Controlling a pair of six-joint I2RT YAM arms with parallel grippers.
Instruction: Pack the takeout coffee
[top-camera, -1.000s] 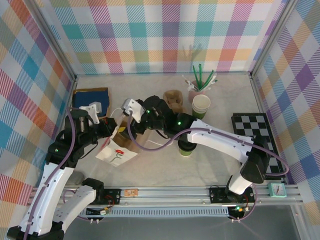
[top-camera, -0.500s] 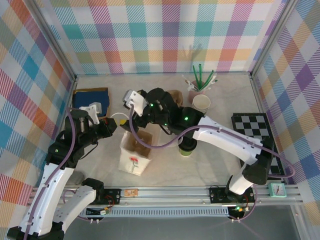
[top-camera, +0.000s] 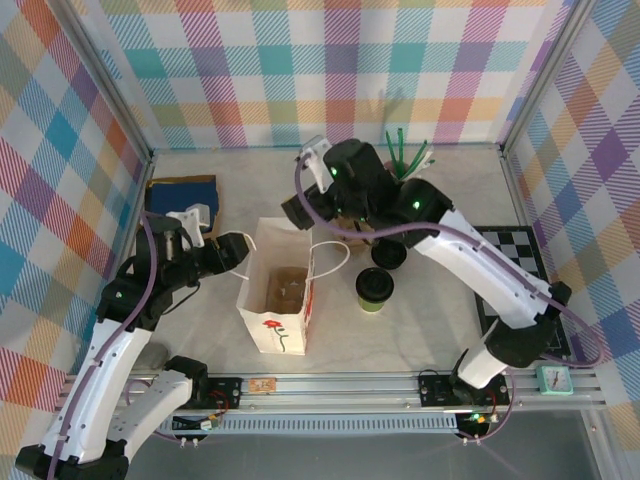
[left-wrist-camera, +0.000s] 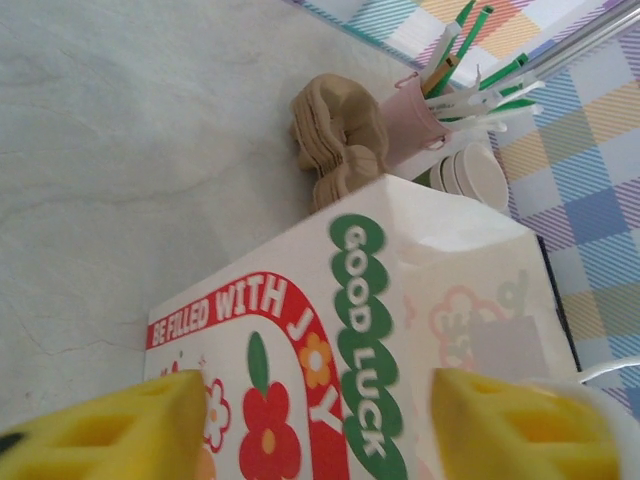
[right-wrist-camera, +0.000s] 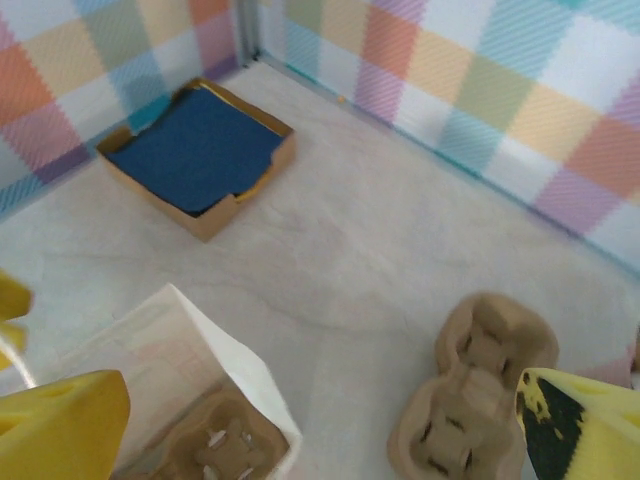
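Nearest the arms' bases, a white paper bag (top-camera: 278, 318) stands upright with its mouth open and a brown cup carrier (top-camera: 285, 288) lying at its bottom. Red and green print with flowers covers its sides.

The takeout coffee (top-camera: 374, 290) stands upright on the table just right of the bag, not touching it. It is a short green paper cup with a round black lid pressed on top, and it is much lower than the bag. No gripper touches it. A loose black lid (top-camera: 388, 255) lies just beyond it.

The left gripper (left-wrist-camera: 318, 428) sits at the bag's left side. Its yellow fingers are spread wide with the printed wall between them, and they clamp nothing.

Farther back, the right gripper (right-wrist-camera: 322, 425) hangs above the far edge of the bag. Its fingers are fully apart and empty.

Beyond are a box of blue napkins (right-wrist-camera: 200, 150) on the left, a stack of brown carriers (right-wrist-camera: 470, 400), and a pink holder of green straws (left-wrist-camera: 415, 125) on the right.
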